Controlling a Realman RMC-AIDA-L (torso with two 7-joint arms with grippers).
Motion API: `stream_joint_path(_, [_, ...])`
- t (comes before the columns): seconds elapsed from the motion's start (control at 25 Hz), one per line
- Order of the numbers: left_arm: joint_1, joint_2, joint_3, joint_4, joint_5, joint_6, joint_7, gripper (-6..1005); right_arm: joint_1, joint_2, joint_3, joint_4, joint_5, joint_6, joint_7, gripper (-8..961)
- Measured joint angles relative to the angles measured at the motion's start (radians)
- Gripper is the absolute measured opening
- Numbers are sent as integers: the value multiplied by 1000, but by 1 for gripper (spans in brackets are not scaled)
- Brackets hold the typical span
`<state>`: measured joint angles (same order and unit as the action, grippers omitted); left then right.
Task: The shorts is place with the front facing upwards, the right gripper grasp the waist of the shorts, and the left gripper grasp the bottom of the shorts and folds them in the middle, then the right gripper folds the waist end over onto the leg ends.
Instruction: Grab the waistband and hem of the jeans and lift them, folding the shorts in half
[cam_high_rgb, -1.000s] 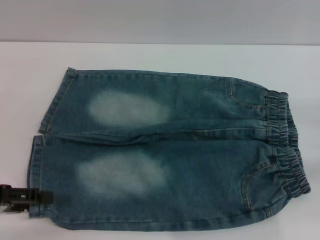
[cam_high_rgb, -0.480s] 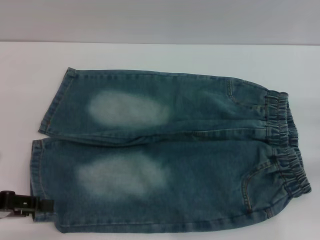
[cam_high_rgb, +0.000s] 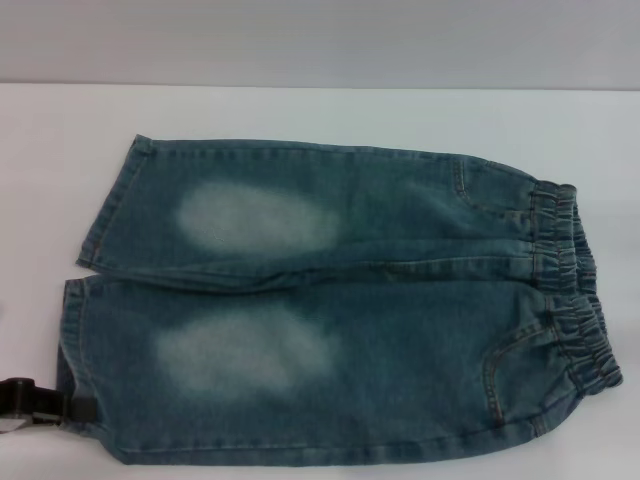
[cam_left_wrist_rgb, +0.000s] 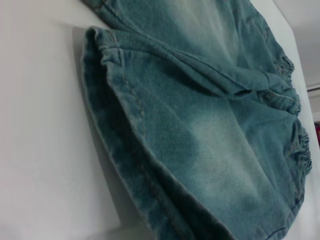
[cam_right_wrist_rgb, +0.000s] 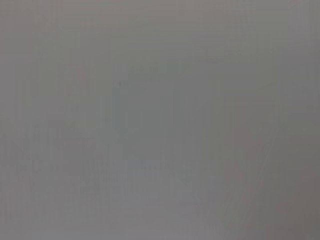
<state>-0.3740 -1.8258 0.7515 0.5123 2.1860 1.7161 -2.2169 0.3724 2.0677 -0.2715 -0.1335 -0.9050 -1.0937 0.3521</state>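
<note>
The shorts (cam_high_rgb: 330, 300) lie flat and front-up on the white table (cam_high_rgb: 300, 110), legs pointing to the robot's left, waist to its right; the denim looks thick and soft rather than stiff, so I judge it will drape and sag from any pinch point instead of lifting as a sheet, and its weight should keep the far half lying where it is while one half is carried over; the weave looks rough enough that slipping seems unlikely; the waist of the shorts (cam_high_rgb: 570, 290) is a ruched elastic band, bulky and ribbed, which should give a jaw plenty to bite; the bottom of the shorts (cam_high_rgb: 78, 300) is two flat stitched hems with a slit between them, thinner, so a grasp there probably wants both layers of one hem taken together, near the outer corner; in the left wrist view the near hem (cam_left_wrist_rgb: 107, 90) stands slightly raised off the table, both layers showing; the left gripper (cam_high_rgb: 80, 410) sits at the near corner of that hem, touching or just beside the cloth, though whether its fingers have closed on it I cannot tell; the right gripper appears in no view.
</note>
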Motion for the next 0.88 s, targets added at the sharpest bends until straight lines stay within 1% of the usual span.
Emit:
stream_joint_path(0.04, [0, -5, 3, 3, 0, -5, -6, 253, 0, 0, 0, 0, 0, 0, 2, 683])
stream_joint_path(0.12, [0, -7, 1, 4, 0, -10, -6, 56, -1, 0, -1, 0, 0, 0, 6, 683])
stream_joint_path(0.28, [0, -9, -2, 4, 0, -15, -5, 48, -8, -2, -27, -21, -35, -1, 82, 683])
stream_joint_path(0.4, [-2, -14, -5, 5, -3, -29, -1, 45, -20, -16, -67, -75, -139, -6, 256, 683])
stream_joint_path(0.44, [-7, -19, -7, 5, -6, -36, -1, 45, -23, -22, -81, -96, -177, -10, 316, 682])
stream_joint_path(0.52, [-7, -19, -7, 5, -6, -36, -1, 46, -30, -46, -122, -170, -327, -45, 514, 682])
stream_joint_path(0.56, [-18, -28, -30, 6, -9, -43, -1, 47, -31, -57, -135, -197, -387, -68, 588, 682])
stream_joint_path(0.68, [-26, -35, -61, 21, -9, -44, 0, 49, -25, -102, -173, -315, -620, -182, 868, 682])
stream_joint_path(0.84, [-35, -38, -71, 45, -9, -44, 12, 51, 8, -154, -184, -472, -863, -371, 1119, 682])
stream_joint_path(0.88, [-36, -38, -71, 47, -9, -44, 15, 52, 16, -161, -184, -504, -909, -413, 1156, 682])
